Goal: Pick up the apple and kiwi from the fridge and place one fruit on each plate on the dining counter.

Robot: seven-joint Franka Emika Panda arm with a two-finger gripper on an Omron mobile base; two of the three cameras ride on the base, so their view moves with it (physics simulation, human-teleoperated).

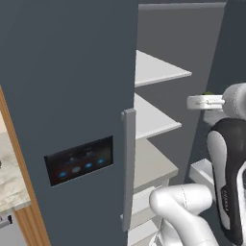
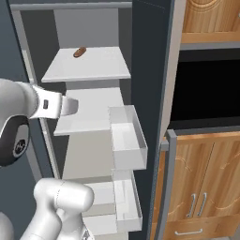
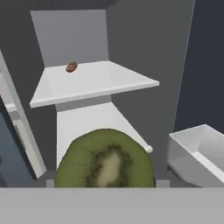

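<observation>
The kiwi (image 3: 105,159) sits pinched in my claw (image 1: 204,102), just outside the open fridge (image 1: 72,96), level with its middle shelf (image 2: 89,117). Risks: the round fruit may slip from my light grip, or clip the door bin (image 2: 126,140) while I withdraw.

Both base views look from behind the arm into the open fridge (image 1: 67,96) shelves (image 2: 89,65), left and right; the hand view faces them close.
</observation>
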